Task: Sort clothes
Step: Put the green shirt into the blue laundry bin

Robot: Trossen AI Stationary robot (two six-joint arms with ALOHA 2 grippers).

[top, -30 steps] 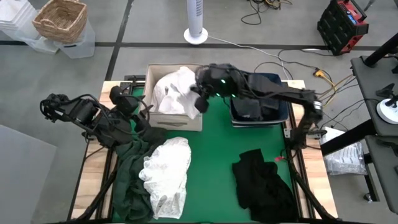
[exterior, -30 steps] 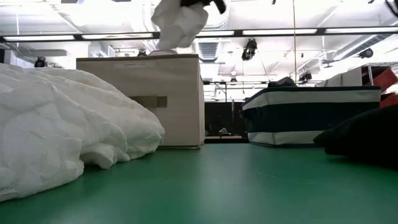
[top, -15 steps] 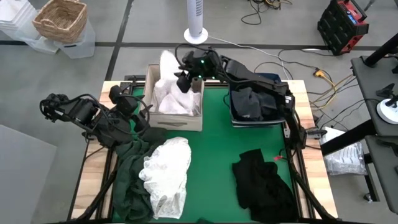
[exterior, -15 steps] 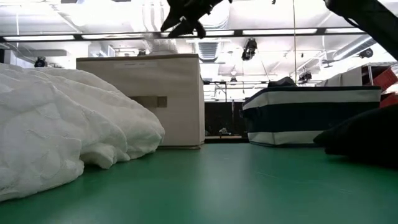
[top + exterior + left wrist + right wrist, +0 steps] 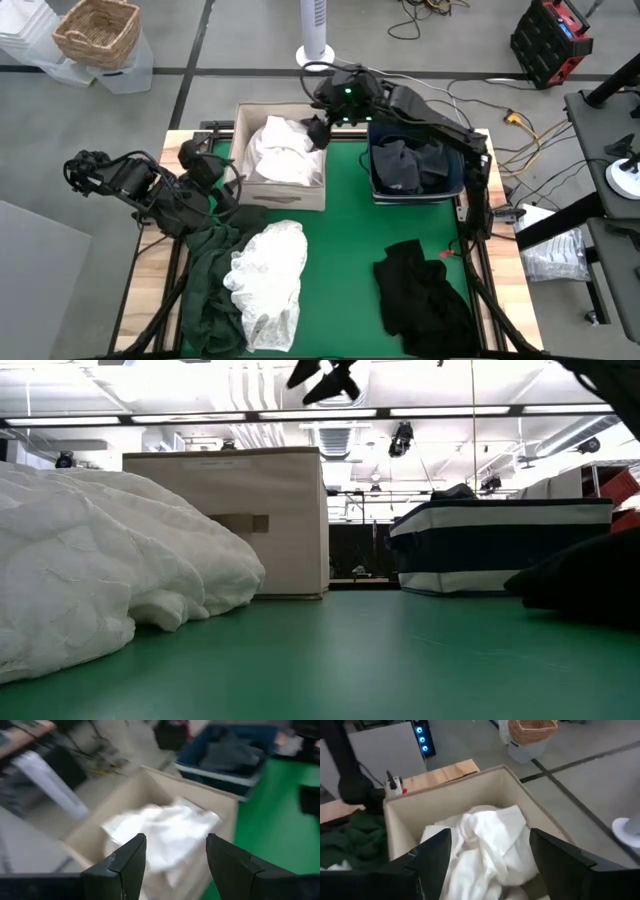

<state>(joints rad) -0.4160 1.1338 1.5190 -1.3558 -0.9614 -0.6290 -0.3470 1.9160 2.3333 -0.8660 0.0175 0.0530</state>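
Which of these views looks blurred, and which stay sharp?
Left wrist view: smeared throughout, the white garment in the beige box soft-edged. Right wrist view: sharper, box rim crisp. Low view: the near white garment shows clear wrinkles under ceiling strip lights.

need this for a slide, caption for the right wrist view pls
Right end effector, fingers open, above the beige fabric box holding white clothes.

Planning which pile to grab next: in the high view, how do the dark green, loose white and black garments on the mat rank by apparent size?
1. Dark green garment, partly under the white one
2. White garment and black garment: too alike to rank
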